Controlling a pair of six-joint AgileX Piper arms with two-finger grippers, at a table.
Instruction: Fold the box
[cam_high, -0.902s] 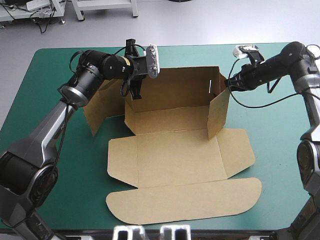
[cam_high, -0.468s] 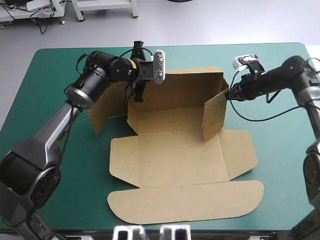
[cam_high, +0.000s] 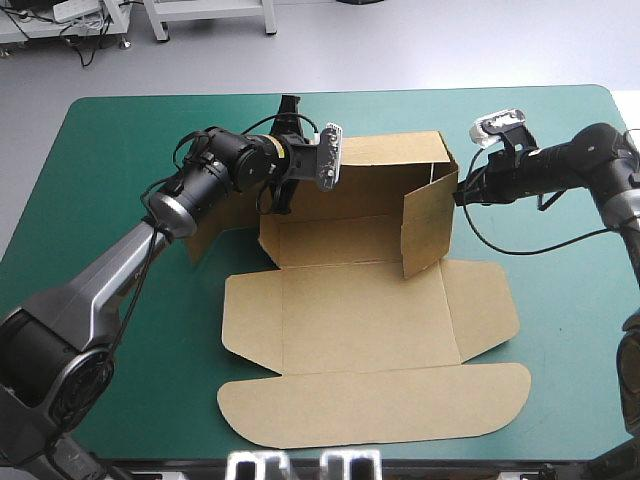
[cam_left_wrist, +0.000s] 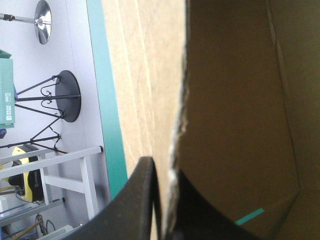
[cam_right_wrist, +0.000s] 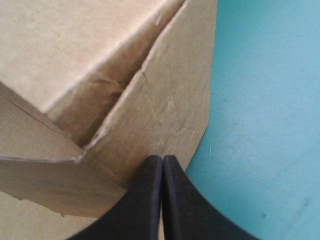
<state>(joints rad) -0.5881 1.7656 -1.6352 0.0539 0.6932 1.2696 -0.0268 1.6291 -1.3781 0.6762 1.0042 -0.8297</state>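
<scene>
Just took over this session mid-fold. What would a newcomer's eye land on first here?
The brown box, half formed at the middle of the teal-green table: back and right walls raised, lid flat toward the near edge. The left hand pinches the back wall's left end, while the right hand presses shut against the right wall's outside.

I read no text, label, brand, number or sign in any view. The faces of the box presented to me are plain brown board, with nothing legible on them.
</scene>
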